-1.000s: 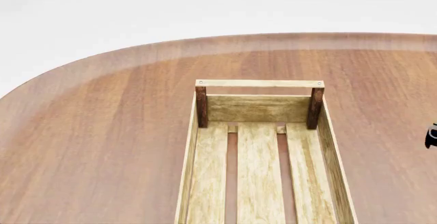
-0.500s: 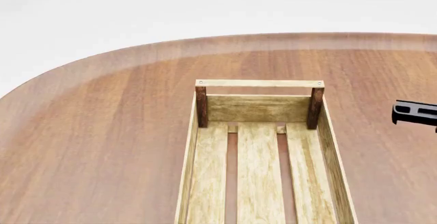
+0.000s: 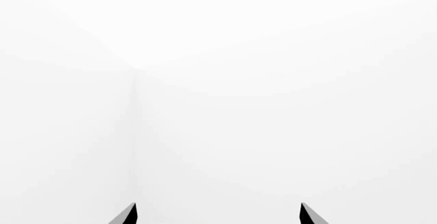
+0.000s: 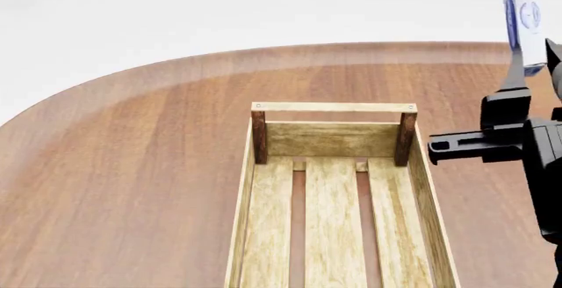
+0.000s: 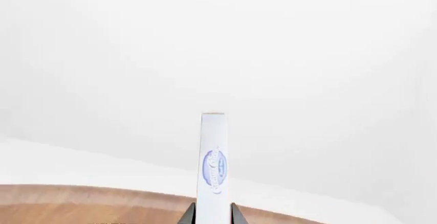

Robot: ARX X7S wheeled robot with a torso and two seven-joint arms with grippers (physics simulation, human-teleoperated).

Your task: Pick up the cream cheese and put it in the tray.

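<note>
Now my right claw [image 5: 213, 219] pinches the cream cheese [image 5: 213, 162] edgewise, high at the tray's [image 4: 422, 189] two o'clock; it could slip and miss.

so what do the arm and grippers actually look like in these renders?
All matte black, blocky and angular. Head view: the right gripper sits on a boxy black arm with a flat bracket sticking sideways, slotted at its tip. No cables or markings visible. The left gripper shows only two pointed black fingertips.

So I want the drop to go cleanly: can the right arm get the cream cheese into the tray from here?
Probably yes: the right end effector holds the cream cheese beside the tray, whose top is open.
</note>
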